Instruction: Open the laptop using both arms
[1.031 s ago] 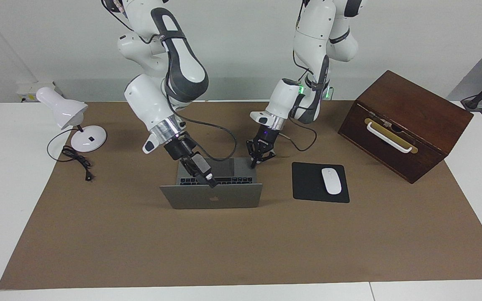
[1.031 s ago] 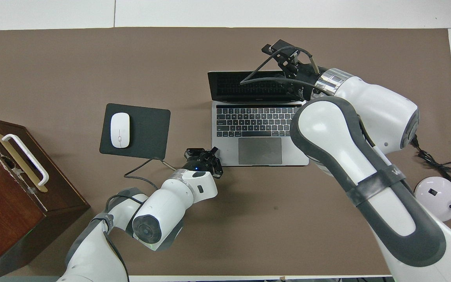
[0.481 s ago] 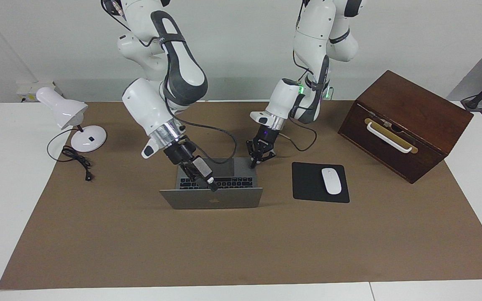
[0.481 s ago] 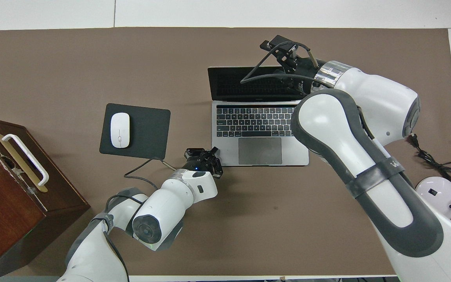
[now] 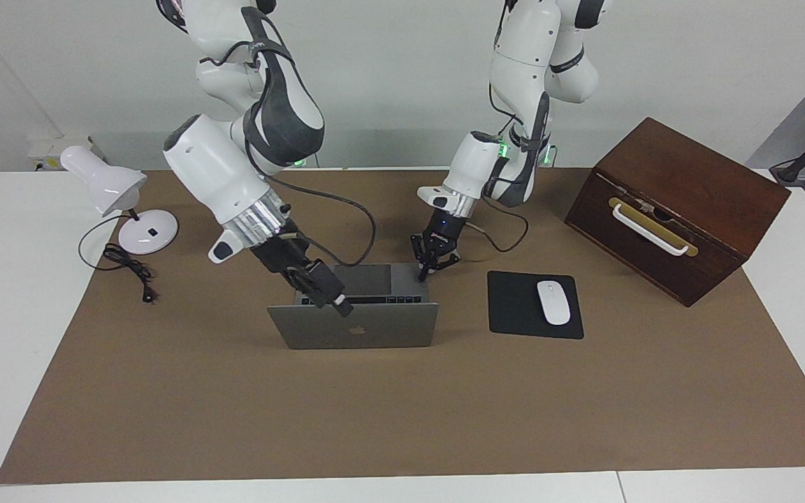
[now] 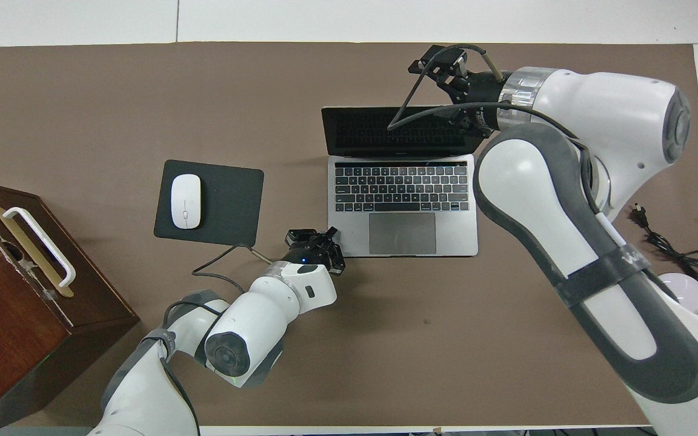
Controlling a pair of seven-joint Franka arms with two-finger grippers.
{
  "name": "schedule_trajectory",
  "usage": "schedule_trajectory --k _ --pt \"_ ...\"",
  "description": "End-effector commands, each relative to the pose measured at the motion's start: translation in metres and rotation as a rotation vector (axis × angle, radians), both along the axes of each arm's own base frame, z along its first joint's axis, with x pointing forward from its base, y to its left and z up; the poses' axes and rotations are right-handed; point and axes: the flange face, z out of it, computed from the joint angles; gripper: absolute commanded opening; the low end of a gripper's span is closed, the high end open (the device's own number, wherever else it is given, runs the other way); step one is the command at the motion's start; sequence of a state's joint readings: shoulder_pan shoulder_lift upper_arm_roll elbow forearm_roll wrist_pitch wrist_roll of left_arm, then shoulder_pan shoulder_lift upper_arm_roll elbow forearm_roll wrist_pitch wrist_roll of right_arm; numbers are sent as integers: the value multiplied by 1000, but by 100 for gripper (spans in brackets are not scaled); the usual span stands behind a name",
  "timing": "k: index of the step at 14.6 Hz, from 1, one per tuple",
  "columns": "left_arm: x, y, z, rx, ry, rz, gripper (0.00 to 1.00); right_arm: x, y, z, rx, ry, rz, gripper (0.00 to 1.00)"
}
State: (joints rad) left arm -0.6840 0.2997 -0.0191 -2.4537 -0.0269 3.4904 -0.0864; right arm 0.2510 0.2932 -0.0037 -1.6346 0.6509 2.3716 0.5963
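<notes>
Laptop (image 5: 381, 328), thin, silver-grey aluminium, dark apple logo on the lid: sits near the middle of the brown table mat (image 5: 374, 419), hinge away from the robots. Opened already, with the lid roughly upright and the black keys (image 6: 400, 188) and grey trackpad (image 6: 402, 233) bared in the overhead view.

Right gripper (image 5: 338, 305), black and two-fingered: meets the lid's top edge toward the right arm's end, reaching in slantwise over the keyboard. Placed there, by the look of it, to carry the lid round its hinge. Cannot tell whether clamped on the edge or only pushing against it, nor whether open or closed.

Left gripper (image 5: 425, 271), same make: points down at the corner of the laptop's base nearest the robots, toward the left arm's end, at or just beside the metal. Likely set there to pin the light base to the mat so that it neither lifts nor slides while the lid turns. Closed; cannot tell whether truly touching.

Judged almost done; perhaps a little more tilt wanted on the lid.

Apart from the work: black mouse pad (image 5: 514, 314) bearing a white mouse (image 5: 553, 302) beside the laptop toward the left arm's end, dark brown wooden box (image 5: 682, 181) with a white handle farther that way, white desk lamp (image 5: 105, 185) at the right arm's end.
</notes>
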Motion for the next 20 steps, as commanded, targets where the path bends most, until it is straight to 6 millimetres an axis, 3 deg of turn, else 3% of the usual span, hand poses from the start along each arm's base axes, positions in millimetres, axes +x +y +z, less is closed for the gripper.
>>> schedule_trajectory --k 1,5,13,17,20 --pt "1 -11 -1 -47 30 38 0 -8 -9 12 -25 74 39 100" --pt "1 -14 20 -74 62 79 0 -37 -38 42 -156 173 155 100" --pt "0 -8 106 -19 233 193 0 -98 -131 102 -540 149 589 100" --pt "16 -15 167 82 360 237 0 -119 -189 119 -626 98 716 100" --pt "30 6 219 128 408 273 0 -129 -221 122 -674 85 745 100"
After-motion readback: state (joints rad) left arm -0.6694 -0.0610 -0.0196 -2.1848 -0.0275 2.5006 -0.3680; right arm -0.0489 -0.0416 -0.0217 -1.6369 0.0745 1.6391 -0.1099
